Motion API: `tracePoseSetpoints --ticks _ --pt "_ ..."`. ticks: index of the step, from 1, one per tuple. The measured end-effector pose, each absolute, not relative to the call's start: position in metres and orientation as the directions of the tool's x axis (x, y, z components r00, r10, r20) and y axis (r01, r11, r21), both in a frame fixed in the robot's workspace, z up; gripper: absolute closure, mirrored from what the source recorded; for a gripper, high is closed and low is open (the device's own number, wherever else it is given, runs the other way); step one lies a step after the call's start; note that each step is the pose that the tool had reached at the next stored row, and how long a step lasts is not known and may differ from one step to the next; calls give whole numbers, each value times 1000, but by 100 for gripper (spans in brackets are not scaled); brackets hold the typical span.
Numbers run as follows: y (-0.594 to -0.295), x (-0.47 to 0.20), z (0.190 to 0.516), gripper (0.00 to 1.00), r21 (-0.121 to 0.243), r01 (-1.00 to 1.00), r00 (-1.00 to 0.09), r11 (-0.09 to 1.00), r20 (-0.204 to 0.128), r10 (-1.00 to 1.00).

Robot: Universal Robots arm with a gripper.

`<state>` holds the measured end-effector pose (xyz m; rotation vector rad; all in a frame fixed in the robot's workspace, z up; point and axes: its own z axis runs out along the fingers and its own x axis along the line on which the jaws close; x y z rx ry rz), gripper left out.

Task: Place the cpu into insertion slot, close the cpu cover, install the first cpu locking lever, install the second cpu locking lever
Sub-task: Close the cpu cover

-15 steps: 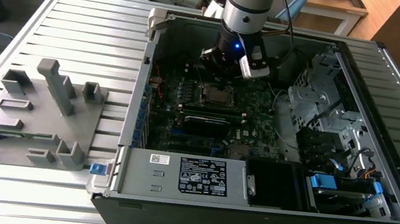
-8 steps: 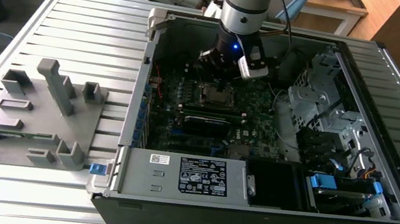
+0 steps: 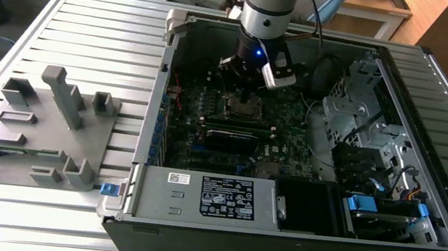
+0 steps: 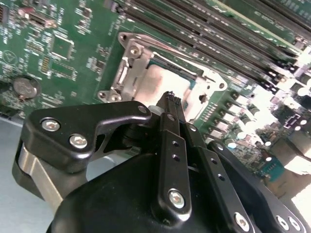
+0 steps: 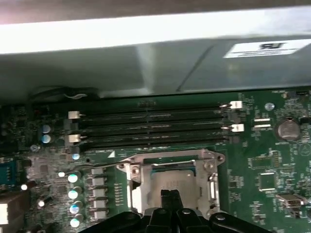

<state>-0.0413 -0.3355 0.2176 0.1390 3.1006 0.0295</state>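
Honestly, the cpu [image 4: 163,80] already sits in the insertion slot [image 5: 216,158], and the cpu cover [image 4: 125,73] looks folded down around it. The gripper [image 4: 171,98], fingers pinched together on nothing, is right at the frame's edge. I'd press slow and straight so the tip doesn't skid onto the chip.

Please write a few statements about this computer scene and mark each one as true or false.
1. The cpu lies in the insertion slot. True.
2. The end effector carries the cpu. False: it is shut and empty, over the cpu.
3. The cpu cover stands upright. False: it lies flat around the cpu.
4. A grey fixture stands outside the computer case, at the exterior view's left. True.
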Motion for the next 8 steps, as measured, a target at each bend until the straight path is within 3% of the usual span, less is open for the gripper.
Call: tracePoseSetpoints --ticks 8 --pt "-335 -57 216 89 21 80 -996 997 -39 81"
